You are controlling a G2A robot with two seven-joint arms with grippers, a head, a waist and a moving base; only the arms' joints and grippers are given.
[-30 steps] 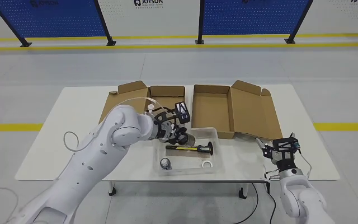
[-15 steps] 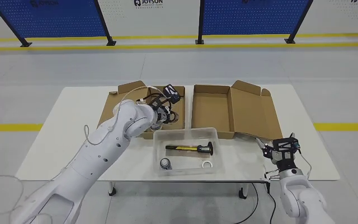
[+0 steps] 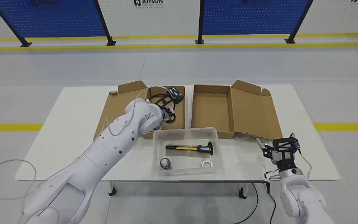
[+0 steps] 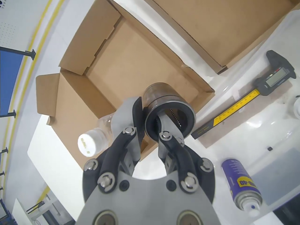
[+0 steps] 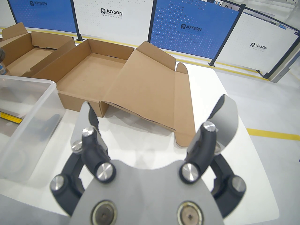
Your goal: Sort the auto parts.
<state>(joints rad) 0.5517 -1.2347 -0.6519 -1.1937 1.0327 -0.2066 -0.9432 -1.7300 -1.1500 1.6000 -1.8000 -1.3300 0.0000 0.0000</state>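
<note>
bearing [image 4: 167,108] moved over box [image 4: 131,54]; dark steel cylinder.

Robot lab, pegboard partitions [image 3: 254,14], taped floor lines [image 3: 168,43]

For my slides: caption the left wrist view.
Left tool holds a cylindrical bearing over a cardboard box; caliper and spray can lie in the clear bin.

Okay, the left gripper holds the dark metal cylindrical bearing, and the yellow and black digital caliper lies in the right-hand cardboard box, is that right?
Not quite. The yellow and black digital caliper lies in the clear plastic bin, as the top view shows. The left gripper does hold the dark metal cylindrical bearing.
</note>
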